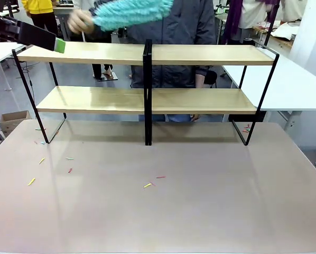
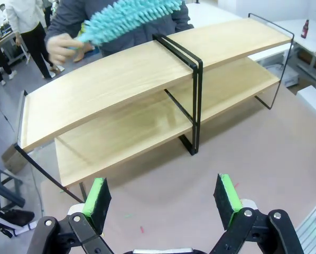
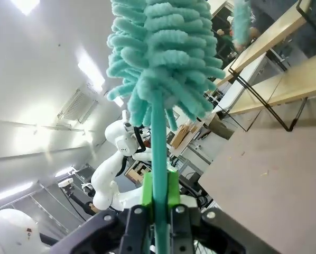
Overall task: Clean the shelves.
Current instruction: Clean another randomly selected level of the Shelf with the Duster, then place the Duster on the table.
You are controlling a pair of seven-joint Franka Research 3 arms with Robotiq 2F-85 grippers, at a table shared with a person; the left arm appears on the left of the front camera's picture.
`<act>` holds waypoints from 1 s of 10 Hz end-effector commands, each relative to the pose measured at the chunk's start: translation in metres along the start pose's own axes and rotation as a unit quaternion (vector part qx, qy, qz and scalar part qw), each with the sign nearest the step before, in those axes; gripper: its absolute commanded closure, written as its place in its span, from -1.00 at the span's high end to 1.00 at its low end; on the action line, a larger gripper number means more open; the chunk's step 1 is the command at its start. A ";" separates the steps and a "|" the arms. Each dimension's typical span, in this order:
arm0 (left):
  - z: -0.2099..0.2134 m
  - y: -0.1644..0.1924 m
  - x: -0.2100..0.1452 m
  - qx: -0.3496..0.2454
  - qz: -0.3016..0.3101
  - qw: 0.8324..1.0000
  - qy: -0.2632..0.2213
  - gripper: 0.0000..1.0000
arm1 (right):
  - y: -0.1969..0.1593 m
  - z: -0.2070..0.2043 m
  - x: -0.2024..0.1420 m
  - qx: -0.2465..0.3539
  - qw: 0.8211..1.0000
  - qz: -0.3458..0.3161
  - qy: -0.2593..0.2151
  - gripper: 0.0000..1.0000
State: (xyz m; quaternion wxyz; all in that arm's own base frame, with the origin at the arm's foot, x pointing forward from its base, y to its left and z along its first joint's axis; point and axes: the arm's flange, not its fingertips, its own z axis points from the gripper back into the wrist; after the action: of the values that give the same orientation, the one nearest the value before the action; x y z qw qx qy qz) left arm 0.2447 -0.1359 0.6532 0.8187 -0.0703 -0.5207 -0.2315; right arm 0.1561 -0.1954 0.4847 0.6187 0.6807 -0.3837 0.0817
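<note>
While the shelves (image 1: 147, 100) stand near the far edge of the surface (image 1: 163, 211), their long axis runs parallel to that edge, from left to right, with the central black post (image 1: 147, 92) at mid-length and the open front facing us. Our left gripper (image 2: 163, 203) hangs released near the rack's left end, its green-padded fingers (image 2: 97, 198) spread wide with nothing between them. Our right gripper (image 3: 159, 193) is clenched on the handle of a teal duster (image 3: 163, 58), whose fluffy head points up. Across the rack, a person's hand (image 1: 80, 21) holds another teal duster (image 1: 131, 11) above the top board. Small coloured scraps (image 1: 147, 185) lie scattered on the surface.
</note>
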 end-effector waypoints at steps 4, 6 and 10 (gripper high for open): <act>0.000 0.001 -0.003 -0.001 0.000 1.000 0.000 1.00 | 0.006 0.002 0.002 0.004 1.000 -0.006 -0.002 -0.75; 0.000 0.001 -0.003 -0.001 0.000 1.000 0.000 1.00 | 0.006 0.002 0.002 0.004 1.000 -0.006 -0.002 -0.75; 0.000 0.001 -0.003 -0.001 0.000 1.000 0.000 1.00 | 0.006 0.002 0.002 0.004 1.000 -0.006 -0.002 -0.75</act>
State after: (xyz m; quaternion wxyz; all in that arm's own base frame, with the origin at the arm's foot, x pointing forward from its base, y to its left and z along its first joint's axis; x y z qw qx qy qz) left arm 0.2446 -0.1359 0.6532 0.8187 -0.0703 -0.5208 -0.2315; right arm 0.1542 -0.1963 0.4851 0.6168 0.6807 -0.3865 0.0827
